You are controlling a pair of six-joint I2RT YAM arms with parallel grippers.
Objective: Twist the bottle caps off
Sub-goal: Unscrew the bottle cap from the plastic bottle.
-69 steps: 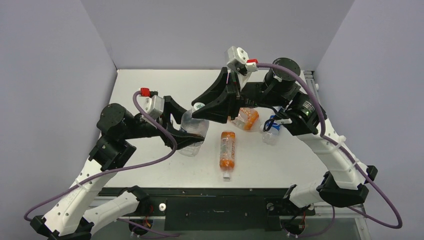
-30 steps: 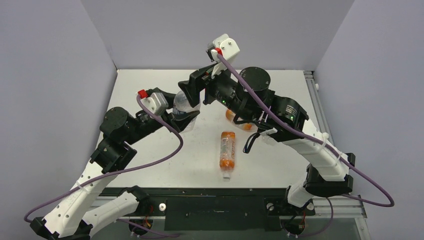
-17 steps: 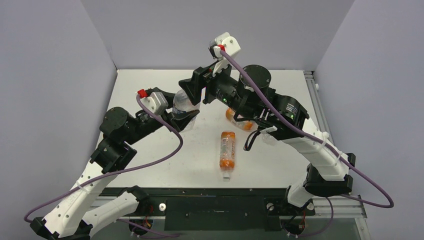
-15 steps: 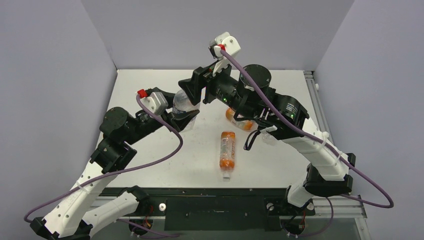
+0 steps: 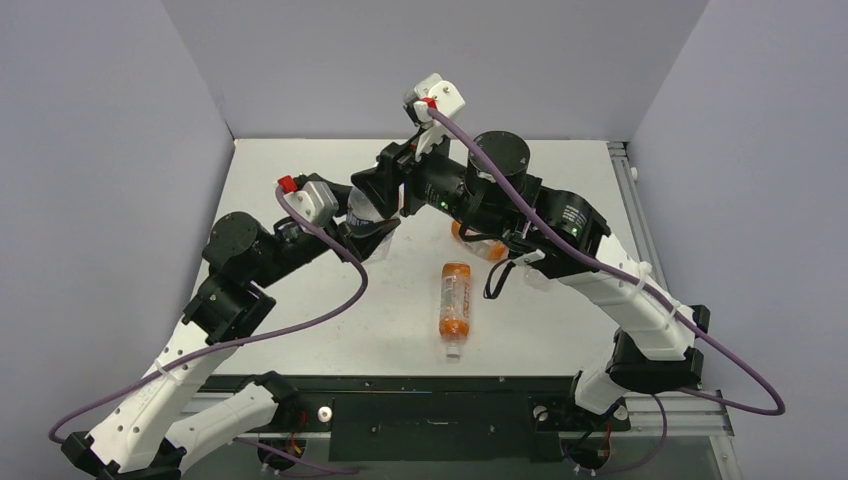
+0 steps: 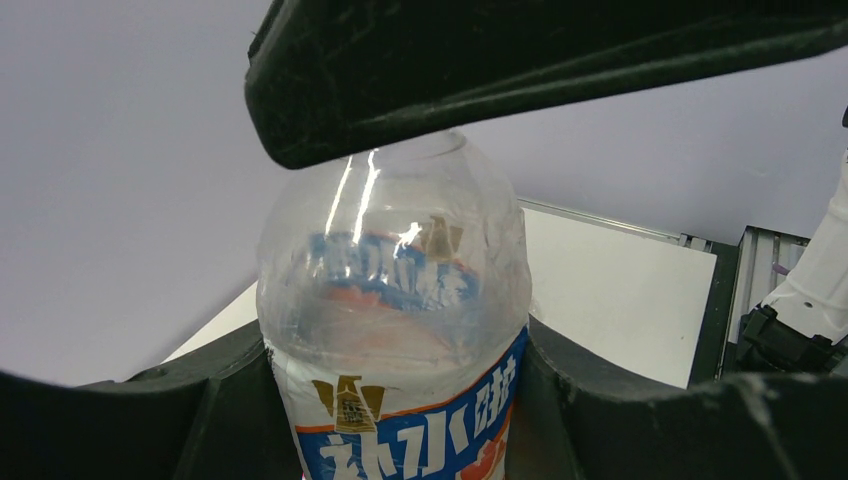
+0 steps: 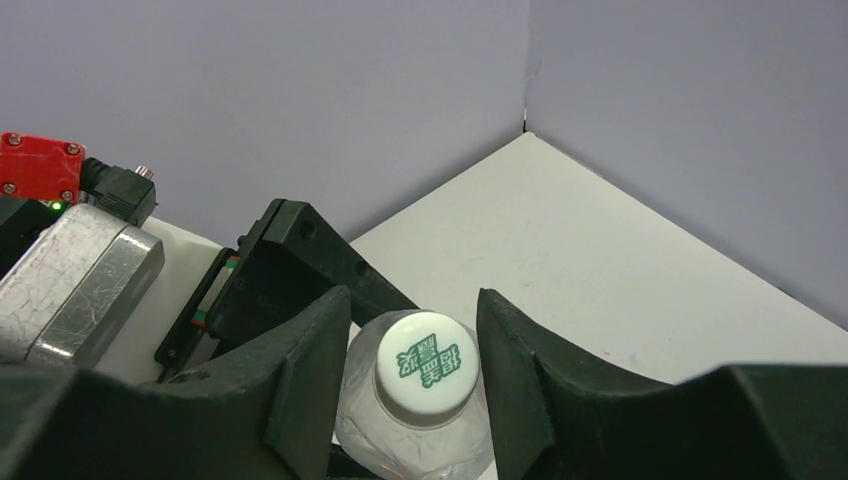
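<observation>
1. Our right fingers [image 7: 310, 385] are closing in on the white cap [image 7: 425, 362] with the green mark on top. A second ago they were standing wide apart. Now there is one finger on each side of the cap, very close. One looks like it is touching. Beside the other we are seeing a thin gap, so we cannot tell if we are squeezing yet.
2. Our right gripper [image 5: 385, 188] is reaching over from the right and sitting on top of the bottle's neck.
3. Our left fingers [image 6: 620, 410] are clenching the clear bottle [image 6: 395, 300] around its middle, just at the red, white and blue label. That grip has not changed at all.
4. Our left gripper [image 5: 368, 228] is holding the clear bottle up toward the back of the white table [image 5: 300, 165], between our two arms. Its bottom is not touching the table.
5. We think this means the grabbing part is almost over. The cap is still on, so the twisting is coming next, and the left side must keep the bottle from spinning.
6. Farther out, the slim orange bottle [image 5: 455, 300] is lying on the table with its cap on. The other orange bottle [image 5: 468, 238] is mostly hiding behind our right arm.
</observation>
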